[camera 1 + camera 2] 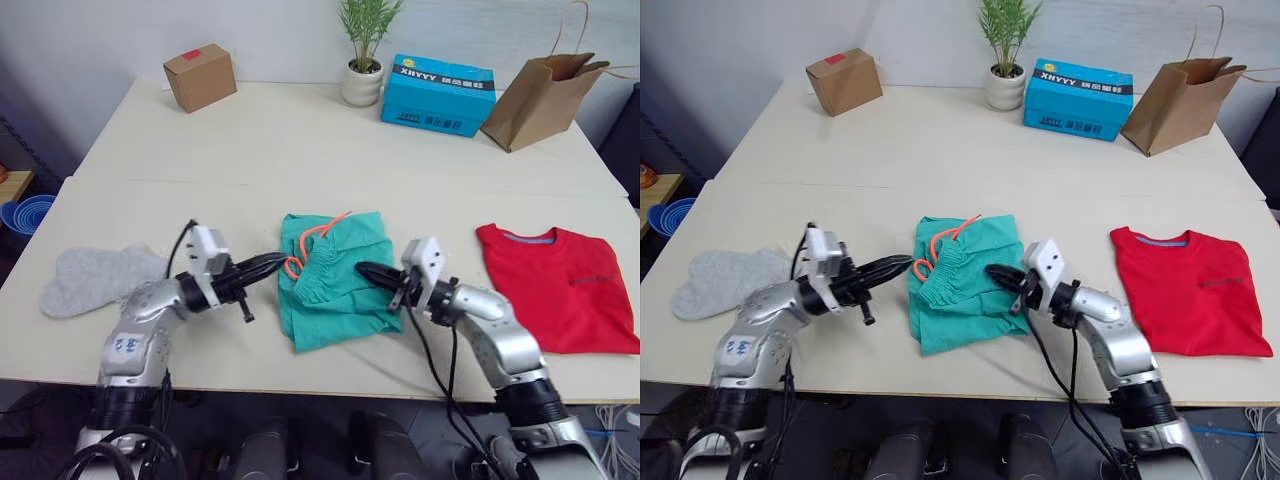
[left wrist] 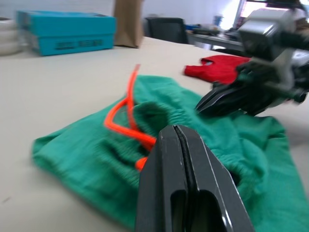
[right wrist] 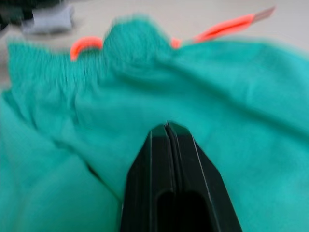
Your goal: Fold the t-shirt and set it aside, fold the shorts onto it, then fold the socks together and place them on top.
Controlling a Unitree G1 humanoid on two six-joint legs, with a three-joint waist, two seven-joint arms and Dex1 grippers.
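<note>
Both grippers, left (image 1: 278, 262) and right (image 1: 366, 270), meet the crumpled shorts (image 1: 335, 277) from either side.

Both my arms reach forward and inward, low. My left gripper (image 1: 272, 262) points toward the right one, fingers (image 2: 186, 169) pressed together, holding nothing. My right gripper (image 1: 368, 271) points back at it, fingers (image 3: 169, 150) likewise closed, empty.

The blue box (image 1: 438, 94) at about 1 o'clock on the far table carries "XHYYY" in white letters on its top. A second line beneath it is too small to read.
</note>
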